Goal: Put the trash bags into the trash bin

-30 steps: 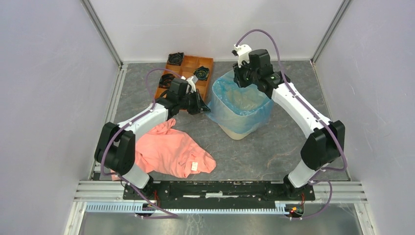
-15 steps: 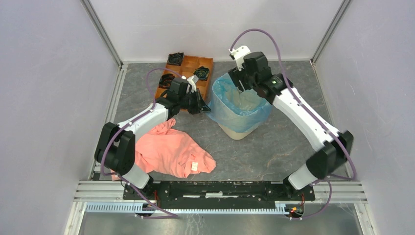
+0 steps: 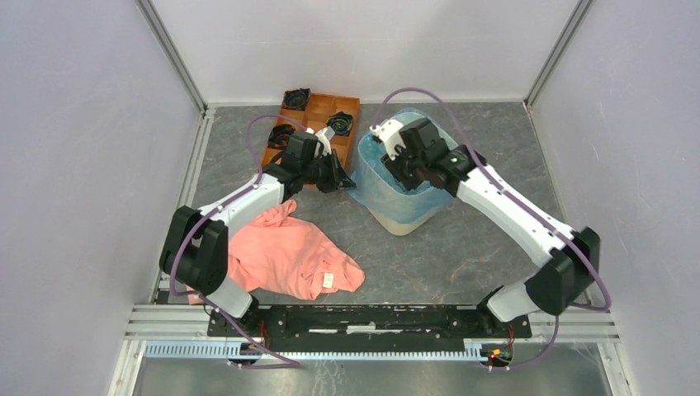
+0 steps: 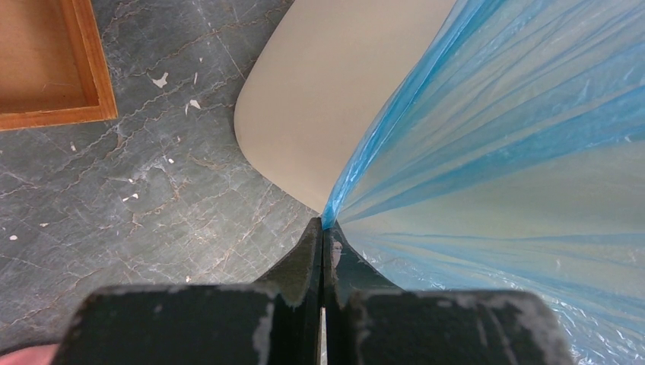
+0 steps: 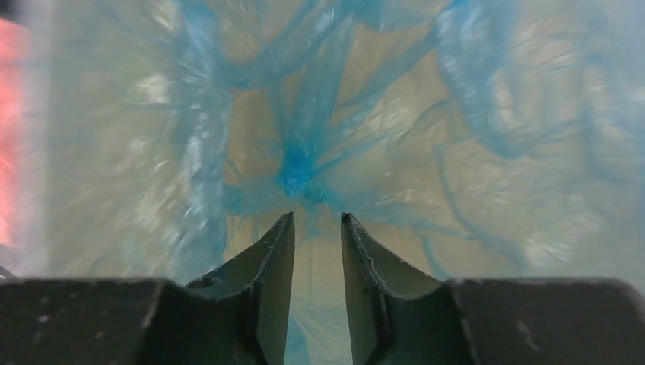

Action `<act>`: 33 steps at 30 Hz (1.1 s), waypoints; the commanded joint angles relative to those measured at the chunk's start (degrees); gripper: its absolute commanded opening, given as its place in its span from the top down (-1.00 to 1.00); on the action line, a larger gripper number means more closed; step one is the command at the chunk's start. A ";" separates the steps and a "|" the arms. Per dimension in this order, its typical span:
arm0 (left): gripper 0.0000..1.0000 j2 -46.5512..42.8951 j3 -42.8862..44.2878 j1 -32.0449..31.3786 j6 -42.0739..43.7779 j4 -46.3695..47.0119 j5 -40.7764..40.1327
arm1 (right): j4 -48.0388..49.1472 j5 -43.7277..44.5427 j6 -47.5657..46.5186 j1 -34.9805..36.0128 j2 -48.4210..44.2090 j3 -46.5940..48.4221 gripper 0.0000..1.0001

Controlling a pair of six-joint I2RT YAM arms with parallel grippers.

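Inside trash bin [image 3: 404, 223], right gripper [image 5: 316, 217], fingers parted, just plunged from 12 o'clock rim; left gripper [image 4: 322, 224] pinches trash bag [image 4: 494, 137] at 9 o'clock, liner nearly seated.

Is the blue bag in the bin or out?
Mostly in: the trash bag lines the trash bin, but one edge drapes outside the rim, pinched by the left gripper.

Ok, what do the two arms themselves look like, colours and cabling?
The left arm and right arm share white link shells, black joint housings and looping purple cables. Their jaws are black tapered wedges with scuffed edges. A small green light glows near the right wrist.
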 commanded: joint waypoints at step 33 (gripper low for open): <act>0.94 0.30 3.44 -1.48 0.39 2.18 0.77 | 19.99 4.18 7.20 -3.29 18.16 -7.05 0.35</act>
